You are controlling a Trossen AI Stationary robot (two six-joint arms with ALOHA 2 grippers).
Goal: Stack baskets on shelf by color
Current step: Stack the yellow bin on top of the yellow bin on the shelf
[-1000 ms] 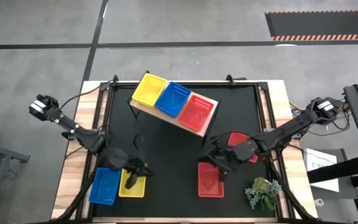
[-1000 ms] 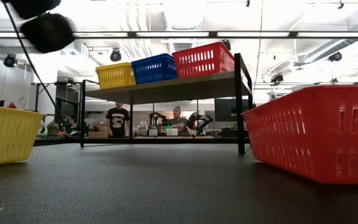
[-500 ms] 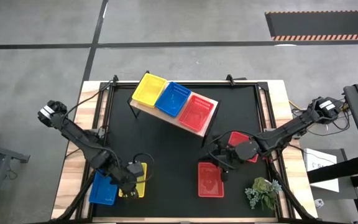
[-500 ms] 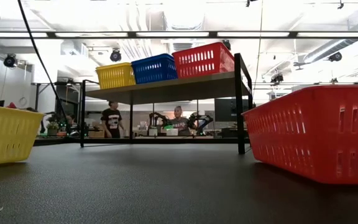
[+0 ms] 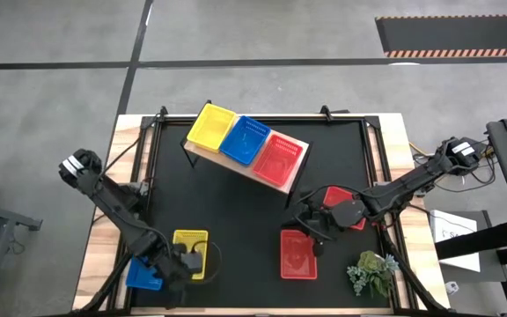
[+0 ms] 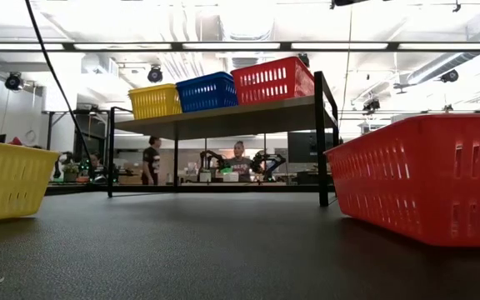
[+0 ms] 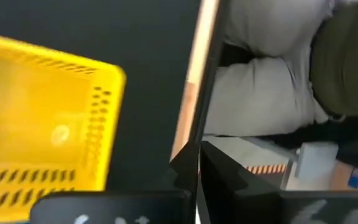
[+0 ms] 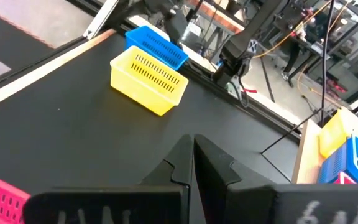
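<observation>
The shelf point(image 5: 296, 180) stands at the far middle and carries a yellow point(image 5: 211, 126), a blue point(image 5: 246, 139) and a red basket point(image 5: 279, 158) in a row. On the table, a yellow basket point(image 5: 191, 249) and a blue basket point(image 5: 143, 276) sit near left. A red basket point(image 5: 297, 254) sits near right, and another red one point(image 5: 342, 199) lies partly under my right arm. My left gripper point(image 5: 181, 264) hangs shut beside the yellow basket point(image 7: 42, 149), by the near edge. My right gripper point(image 5: 312, 232) hovers shut just beyond the near red basket.
A small green plant point(image 5: 372, 273) stands at the near right corner. In the left wrist view a seated person point(image 7: 278, 81) shows past the table's near edge point(image 7: 194, 93). The black table top between shelf and loose baskets point(image 5: 236, 220) carries nothing.
My left gripper has swung toward the table's near edge, from over the yellow basket's far side to its near-left side, and has tipped downward. It has closed. It has left the low view's top left corner.
</observation>
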